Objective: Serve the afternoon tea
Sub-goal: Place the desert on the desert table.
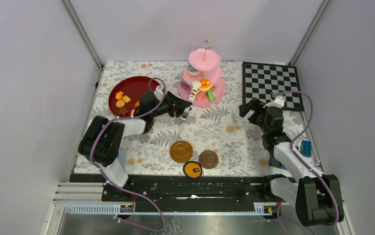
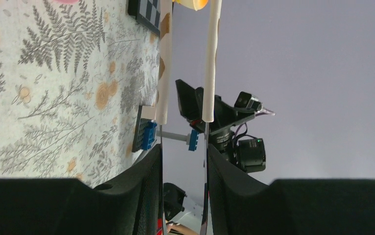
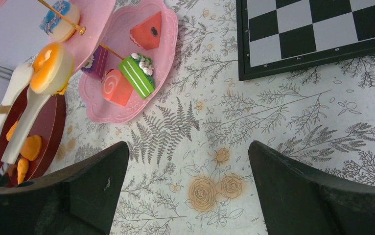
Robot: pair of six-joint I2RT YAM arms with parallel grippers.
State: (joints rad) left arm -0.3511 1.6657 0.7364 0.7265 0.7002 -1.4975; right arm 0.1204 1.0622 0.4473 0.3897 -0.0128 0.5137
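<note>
The pink three-tier cake stand stands at the back centre and holds red, green, pink and purple pastries. My left gripper is shut on white-and-brown tongs. The tongs pinch an orange pastry at the stand's middle tier. It also shows in the right wrist view. In the left wrist view the tong arms run out between my fingers. My right gripper is open and empty over the cloth right of the stand. No cups are in view.
A dark red plate at the back left holds orange pastries and a star biscuit. Two brown saucers and a yellow face disc lie near the front. The chessboard is back right, with blue blocks at the right edge.
</note>
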